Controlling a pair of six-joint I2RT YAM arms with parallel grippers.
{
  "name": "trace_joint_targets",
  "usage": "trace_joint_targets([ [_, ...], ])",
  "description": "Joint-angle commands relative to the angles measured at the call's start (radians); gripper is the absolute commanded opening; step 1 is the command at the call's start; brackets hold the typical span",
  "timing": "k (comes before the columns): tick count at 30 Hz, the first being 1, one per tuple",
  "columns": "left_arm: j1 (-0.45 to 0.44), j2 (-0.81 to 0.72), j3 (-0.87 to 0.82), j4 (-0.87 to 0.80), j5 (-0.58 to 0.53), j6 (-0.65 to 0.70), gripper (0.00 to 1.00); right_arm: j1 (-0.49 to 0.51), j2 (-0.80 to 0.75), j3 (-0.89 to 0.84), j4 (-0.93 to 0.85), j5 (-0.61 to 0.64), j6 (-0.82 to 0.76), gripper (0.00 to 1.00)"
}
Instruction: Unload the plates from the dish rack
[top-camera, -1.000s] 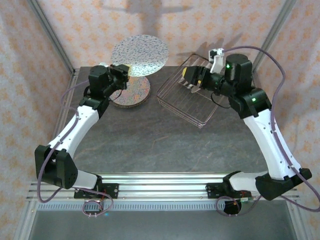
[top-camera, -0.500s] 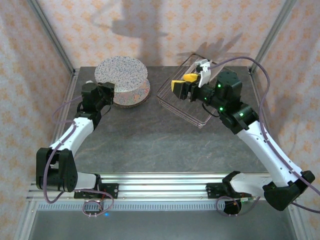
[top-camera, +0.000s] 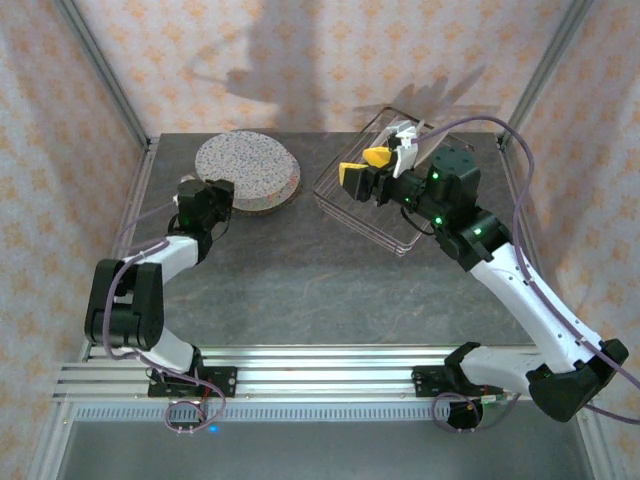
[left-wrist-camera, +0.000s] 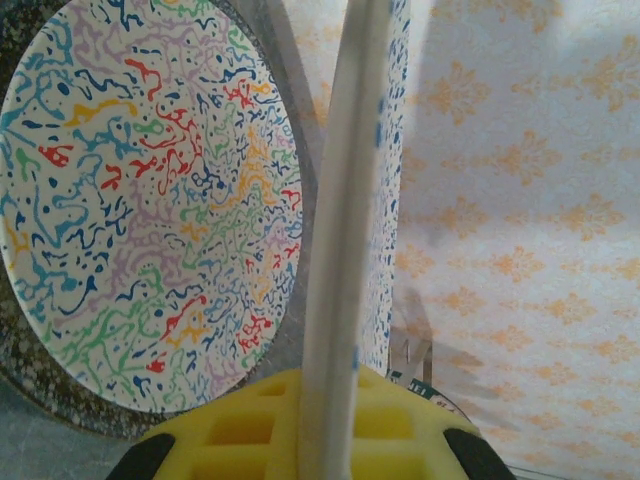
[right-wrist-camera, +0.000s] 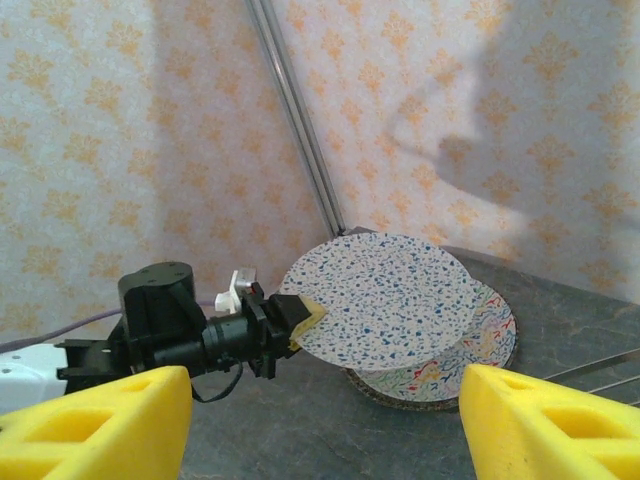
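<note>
Top: left gripper (top-camera: 224, 192) clenched speckled plate (top-camera: 248, 160) by rim, above stack (top-camera: 286, 186), far-left corner of table (top-camera: 300, 285); right gripper (top-camera: 365, 165) spread wide over dish rack (top-camera: 395, 240), far right; near half bare.
Left wrist: rim edge-on between pads (left-wrist-camera: 230, 440).
Right wrist: plate overhung stack.

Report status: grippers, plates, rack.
Left gripper shut on speckled plate, held by rim over plate stack. Right gripper open over dish rack. Nothing between plate and stack.

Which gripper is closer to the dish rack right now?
Right. The right gripper hovers open above the dish rack; the left gripper is off to its left, gripping the speckled plate.
</note>
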Motion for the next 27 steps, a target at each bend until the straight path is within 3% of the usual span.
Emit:
trace_joint_targets([
  [1,0.013,0.045,0.005,0.193,-0.016,0.02,0.0,0.007,-0.013,0.007,0.035,0.013,-0.015,0.71],
  [16,0.023,0.279,0.065,0.344,0.047,-0.026,0.0,0.007,-0.016,0.009,0.022,0.033,-0.018,0.71],
  [27,0.032,0.364,0.109,0.373,0.09,-0.043,0.0,0.007,-0.005,0.018,0.019,0.035,-0.013,0.71],
])
